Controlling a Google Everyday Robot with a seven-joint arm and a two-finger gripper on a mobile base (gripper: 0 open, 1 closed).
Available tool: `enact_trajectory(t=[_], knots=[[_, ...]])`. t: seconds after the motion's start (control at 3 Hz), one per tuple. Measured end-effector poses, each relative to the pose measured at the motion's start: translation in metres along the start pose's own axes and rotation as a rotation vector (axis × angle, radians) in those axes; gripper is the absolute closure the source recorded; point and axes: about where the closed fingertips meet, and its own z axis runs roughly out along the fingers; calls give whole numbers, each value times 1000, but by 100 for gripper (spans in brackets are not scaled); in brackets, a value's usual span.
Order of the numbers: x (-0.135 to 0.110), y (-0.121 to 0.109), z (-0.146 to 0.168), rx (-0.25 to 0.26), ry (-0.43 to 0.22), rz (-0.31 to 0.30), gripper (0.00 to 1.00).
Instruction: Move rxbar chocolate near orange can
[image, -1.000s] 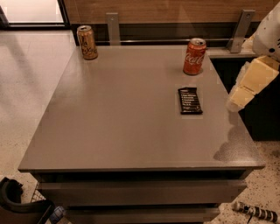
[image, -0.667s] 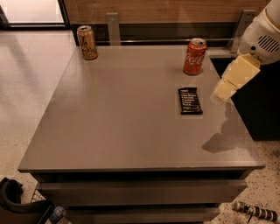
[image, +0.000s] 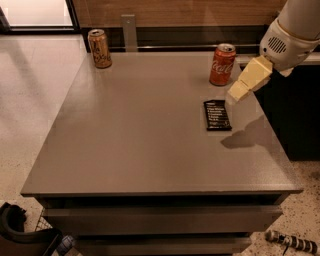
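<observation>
Grey table (image: 130, 145) carries three items. Reference landmark: the red Coca-Cola can (image: 222, 64), upright near the far right edge. The rxbar chocolate (image: 217, 115) lies flat just in front of the Coca-Cola can, apart from it, with its long axis running front to back. The orange can (image: 99, 48) stands upright well to the left of the Coca-Cola can, at the far left corner. The cream-coloured gripper (image: 235, 94) hovers just right of and in front of the Coca-Cola can, above the bar's far right corner. Gripper aperture: cannot be determined.
</observation>
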Motion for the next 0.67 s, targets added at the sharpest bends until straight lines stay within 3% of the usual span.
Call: enact_trajectory(t=[0.67], knots=[[-8, -28, 22, 1, 47, 165, 0]])
